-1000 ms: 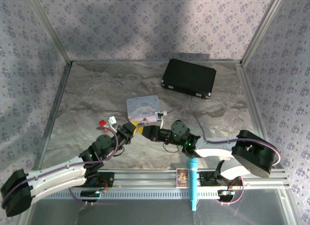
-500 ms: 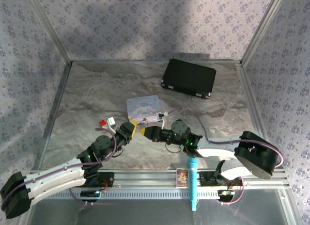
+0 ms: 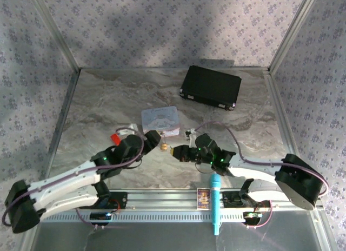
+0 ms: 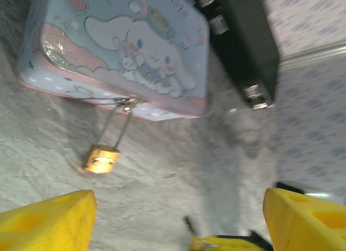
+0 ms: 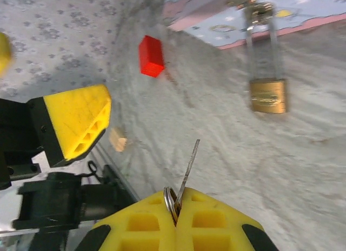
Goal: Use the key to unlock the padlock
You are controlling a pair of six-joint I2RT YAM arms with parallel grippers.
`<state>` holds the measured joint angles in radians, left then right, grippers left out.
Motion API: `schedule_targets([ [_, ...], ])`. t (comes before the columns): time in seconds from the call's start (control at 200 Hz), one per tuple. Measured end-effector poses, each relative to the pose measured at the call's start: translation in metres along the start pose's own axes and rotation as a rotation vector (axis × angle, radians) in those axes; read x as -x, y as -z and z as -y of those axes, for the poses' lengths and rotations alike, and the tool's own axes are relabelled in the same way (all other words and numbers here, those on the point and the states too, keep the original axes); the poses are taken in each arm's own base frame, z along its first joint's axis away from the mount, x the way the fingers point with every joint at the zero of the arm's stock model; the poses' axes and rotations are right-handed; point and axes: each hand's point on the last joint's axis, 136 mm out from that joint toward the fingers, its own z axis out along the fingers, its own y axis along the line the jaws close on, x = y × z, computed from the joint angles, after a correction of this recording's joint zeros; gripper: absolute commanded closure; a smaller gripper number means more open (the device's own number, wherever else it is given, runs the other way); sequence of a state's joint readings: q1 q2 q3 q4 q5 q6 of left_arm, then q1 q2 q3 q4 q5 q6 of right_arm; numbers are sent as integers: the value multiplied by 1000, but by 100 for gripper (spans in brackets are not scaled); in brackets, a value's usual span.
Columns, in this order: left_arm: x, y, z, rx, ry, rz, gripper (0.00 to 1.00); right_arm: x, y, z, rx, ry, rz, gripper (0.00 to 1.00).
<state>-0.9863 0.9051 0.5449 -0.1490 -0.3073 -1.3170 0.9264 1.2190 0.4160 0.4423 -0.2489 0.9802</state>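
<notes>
Trouble would most likely come from the padlock [image 4: 101, 159] being unheld. Its brass body lies on the marble tabletop [image 4: 162, 191] just in front of the pale blue cartoon tin [image 4: 119, 45], with its thin shackle hooked through the tin's latch. The left gripper [image 4: 175, 207] hovers near it with its 2 yellow fingers [image 4: 48, 216] spread wide, touching nothing. The right gripper [image 5: 175, 221] is pressed together on the key [image 5: 186, 170], pinching it by the head beside its ring, so the blade juts out toward the padlock with a clear gap between them. I judge that a push from the blade would slide or swing the loose lock body on its shackle rather than enter it. The keyhole's face cannot be made out, so alignment is uncertain. A thin key held at 1 end may also twist in the pinch. The small red block [image 5: 150, 56] lies well apart to the side.
</notes>
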Motion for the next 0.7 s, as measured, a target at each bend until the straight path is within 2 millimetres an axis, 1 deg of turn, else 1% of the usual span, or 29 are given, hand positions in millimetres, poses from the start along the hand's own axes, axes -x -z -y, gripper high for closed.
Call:
schedule_targets([
  [0.065, -9, -15, -11, 73, -55, -39, 23, 5, 5, 10, -18, 4, 0, 100],
  [0.14, -17, -28, -27, 139, -93, -76, 25, 7, 10, 20, -19, 12, -15, 100],
  [0.235, -19, -39, -40, 179, -120, -84, 25, -2, 14, 27, -2, 40, -66, 100],
  [0.335, -16, -50, -42, 177, -137, -84, 25, -10, 18, 24, 37, 83, -123, 100],
  [0.395, -16, -58, -42, 157, -139, -87, 25, -11, 20, 23, 59, 97, -144, 100],
  [0.465, -17, -67, -47, 145, -142, -99, 27, -8, 23, 24, 72, 97, -151, 100],
  [0.51, -19, -72, -52, 151, -150, -106, 30, -5, 25, 25, 77, 96, -150, 100],
  [0.545, -20, -75, -55, 154, -161, -110, 33, -3, 26, 27, 78, 94, -148, 100],
  [0.59, -21, -77, -58, 156, -171, -112, 33, -1, 27, 29, 76, 91, -145, 100],
  [0.7, -21, -82, -56, 134, -207, -112, 34, 2, 29, 34, 71, 83, -143, 100],
])
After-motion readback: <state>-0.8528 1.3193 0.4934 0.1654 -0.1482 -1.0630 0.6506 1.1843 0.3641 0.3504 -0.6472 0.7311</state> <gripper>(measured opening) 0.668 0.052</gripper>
